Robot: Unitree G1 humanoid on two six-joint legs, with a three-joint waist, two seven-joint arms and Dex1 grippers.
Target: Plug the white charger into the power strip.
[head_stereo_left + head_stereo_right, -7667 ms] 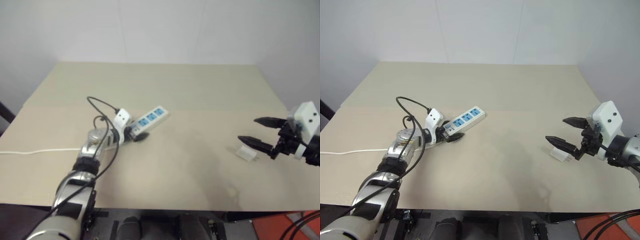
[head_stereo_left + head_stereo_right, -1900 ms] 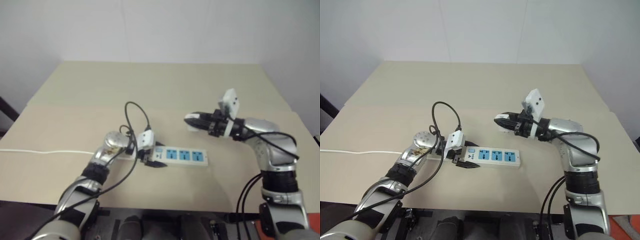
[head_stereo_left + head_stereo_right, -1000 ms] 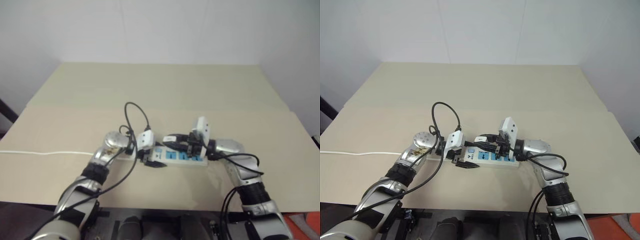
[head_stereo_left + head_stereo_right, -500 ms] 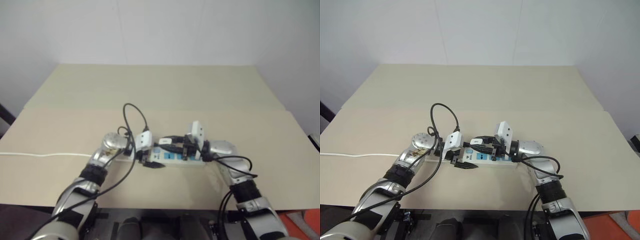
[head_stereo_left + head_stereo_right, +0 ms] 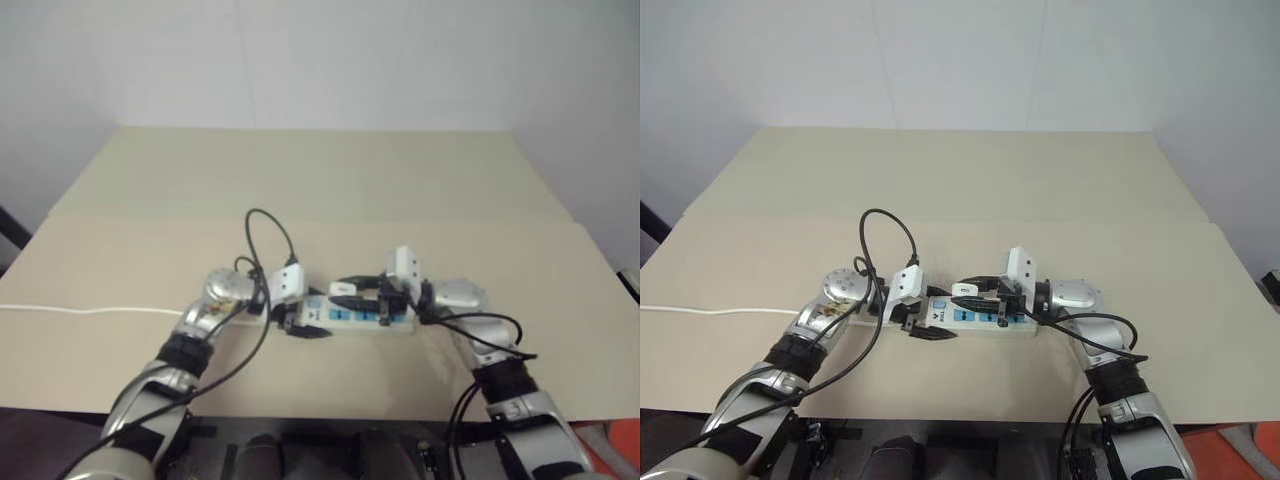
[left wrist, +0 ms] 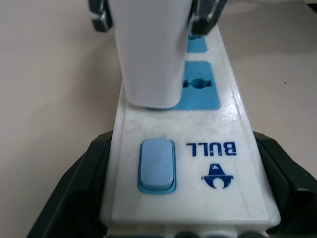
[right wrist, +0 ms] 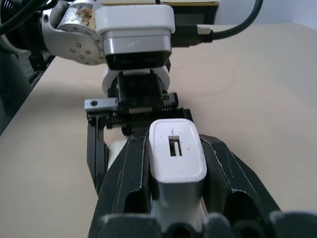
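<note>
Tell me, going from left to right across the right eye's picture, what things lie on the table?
White cord → left gripper, clamped on the switch end of the power strip → white charger held by the right gripper over the strip.

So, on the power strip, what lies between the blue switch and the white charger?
Only a short bare stretch of the power strip: no socket lies between the blue switch and the white charger. The left wrist view shows it.

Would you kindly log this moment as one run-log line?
left gripper: shut on power strip | right gripper: shut on white charger | charger: at the socket nearest the switch
</note>
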